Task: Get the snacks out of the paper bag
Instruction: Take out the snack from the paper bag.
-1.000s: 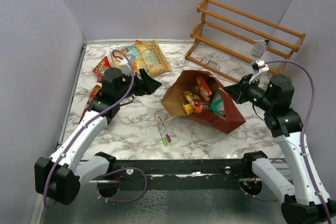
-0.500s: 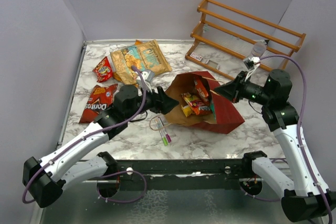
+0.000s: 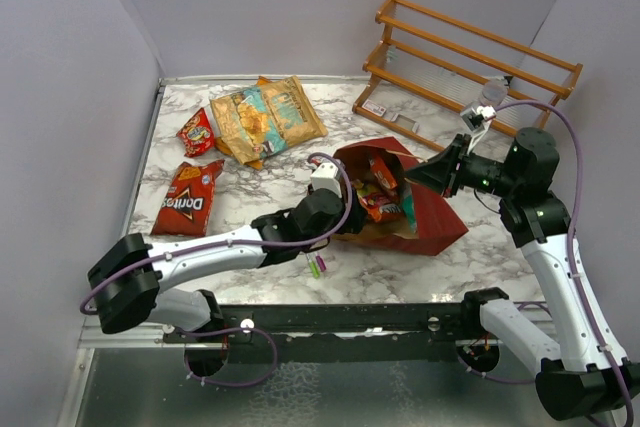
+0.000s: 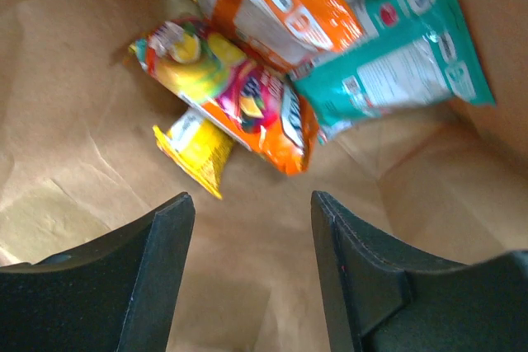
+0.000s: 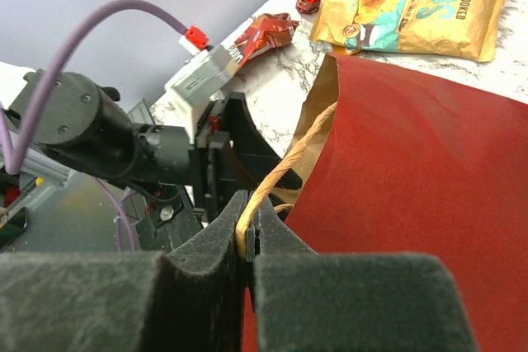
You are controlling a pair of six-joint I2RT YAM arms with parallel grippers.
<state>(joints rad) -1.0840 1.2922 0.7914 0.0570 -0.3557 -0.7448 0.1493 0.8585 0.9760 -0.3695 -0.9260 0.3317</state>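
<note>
The bag (image 3: 435, 222) lay on the surface (image 3: 260, 182), its handle (image 5: 285, 166) pinched in the right gripper (image 5: 247, 235). The left gripper (image 4: 247, 204) reached inside, fingers spread, just short of the snacks (image 4: 247, 100).

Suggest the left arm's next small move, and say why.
Probably ease the open left gripper forward and close on the orange-and-yellow packet just ahead; the right gripper pinches the string handle, holding the paper bag open.

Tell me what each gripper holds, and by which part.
The right gripper pinches the bag by its string handle; the left gripper is open inside the bag, holding nothing.
</note>
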